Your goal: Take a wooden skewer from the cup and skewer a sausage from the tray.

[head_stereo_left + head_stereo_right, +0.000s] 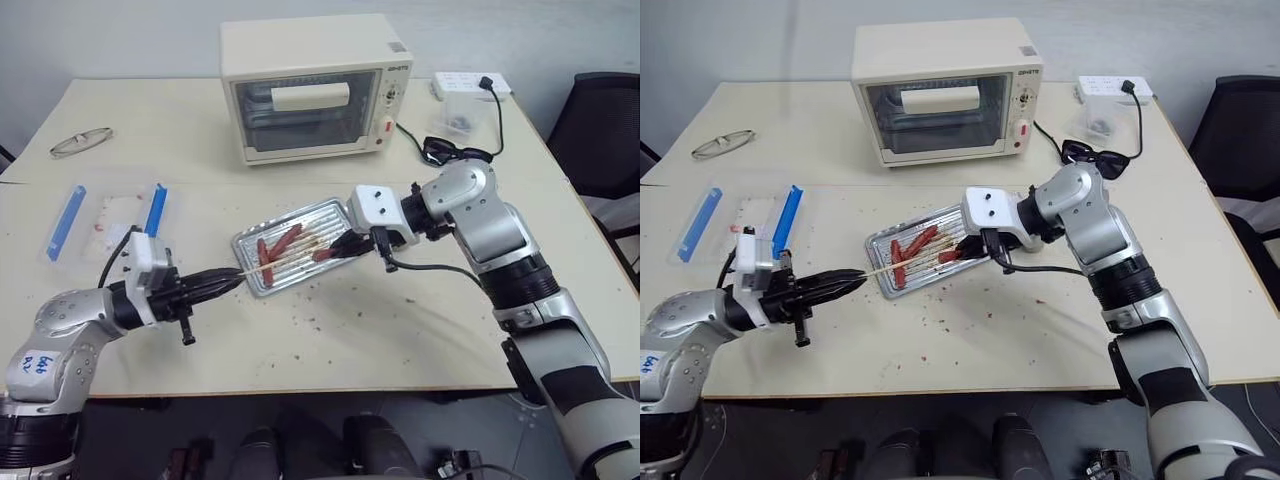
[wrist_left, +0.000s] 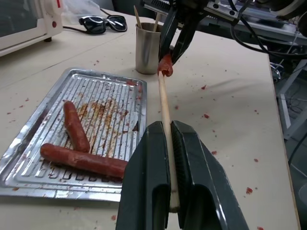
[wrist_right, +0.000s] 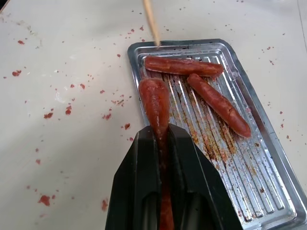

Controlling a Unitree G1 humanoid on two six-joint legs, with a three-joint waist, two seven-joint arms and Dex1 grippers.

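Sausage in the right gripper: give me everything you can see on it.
The sausage is reddish-brown, smooth and finger-sized, with a rounded free end. The right gripper is shut on it, black fingers pinching its rear part, so it sticks out lengthwise beyond them, lifted above the silver tray. In the left wrist view the wooden skewer held by the left gripper has its tip at the sausage's end.
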